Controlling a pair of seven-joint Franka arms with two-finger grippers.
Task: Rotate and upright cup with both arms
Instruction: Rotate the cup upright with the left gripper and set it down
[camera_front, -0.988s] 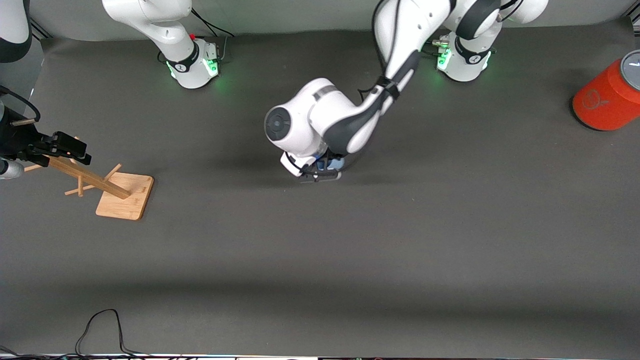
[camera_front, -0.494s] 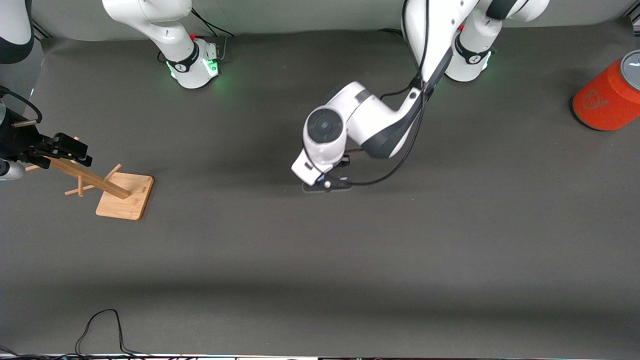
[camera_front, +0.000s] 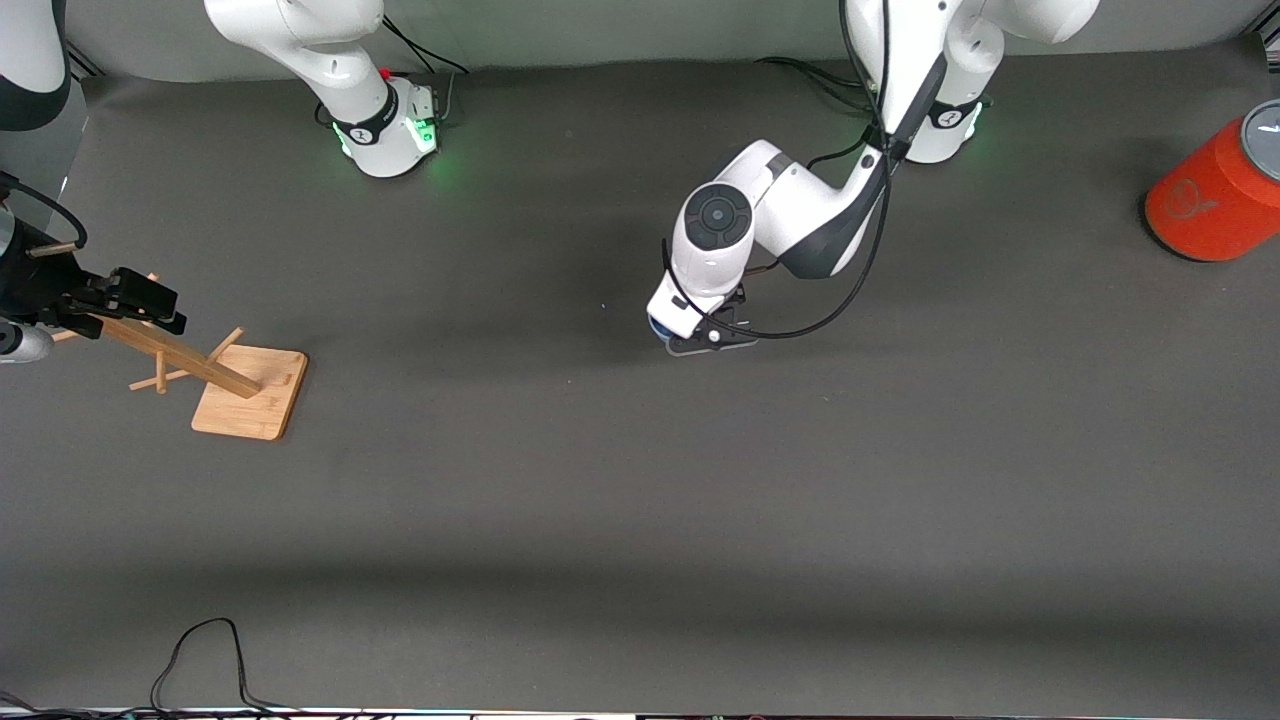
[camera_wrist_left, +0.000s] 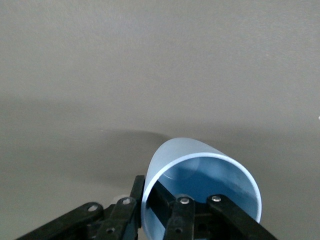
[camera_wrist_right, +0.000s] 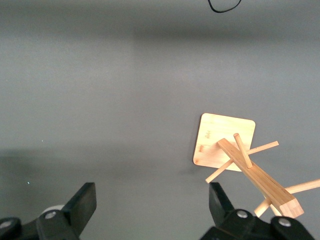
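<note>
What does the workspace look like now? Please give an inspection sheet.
Surface: dark grey table, no spills seen.
Job's things: pale-blue cup, gripped at its rim, off the table.
Clutter: wooden peg stand toward the right arm's end; orange can toward the left arm's end.
Grippers: left tool shut on the cup, over mid-table; right tool open, above the stand, waiting.
Cables: black cable at the table edge nearest the camera.
Surroundings: nothing seen.
</note>
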